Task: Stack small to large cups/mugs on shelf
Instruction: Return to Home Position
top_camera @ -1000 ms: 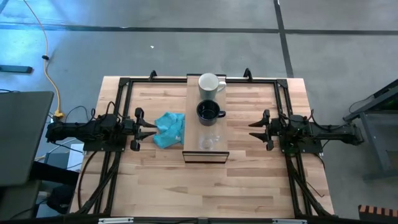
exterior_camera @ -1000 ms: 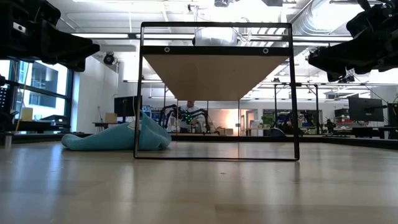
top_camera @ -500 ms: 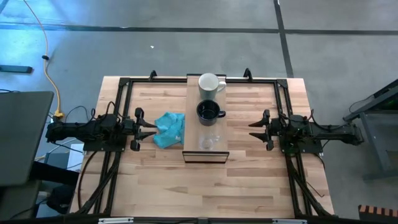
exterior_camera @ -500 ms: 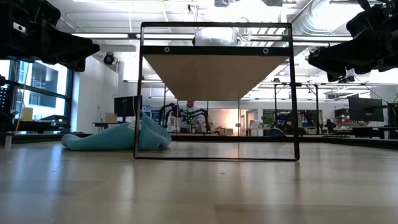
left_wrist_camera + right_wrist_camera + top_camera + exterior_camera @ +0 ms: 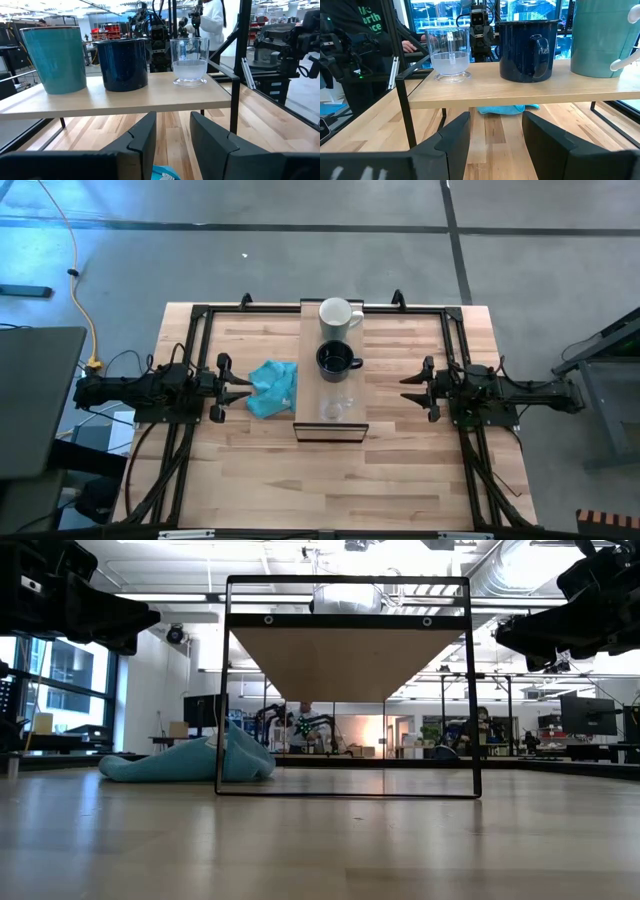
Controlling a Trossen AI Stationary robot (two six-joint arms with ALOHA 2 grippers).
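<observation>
The left claw (image 5: 243, 391) and right claw (image 5: 408, 391) hang spread and empty, facing each other across the shelf (image 5: 355, 385), apart from it above the worktop (image 5: 400, 470). The big mug (image 5: 337, 316) stands farthest aside from where they point. It is probably heaviest, stiff and slick, and best pinched over its rim. The black mug (image 5: 335, 361), nearer their aim, turns its handle toward the right claw, a likely hold. The glass cup (image 5: 335, 407), equally near, looks light and fragile, so pinch gently.
</observation>
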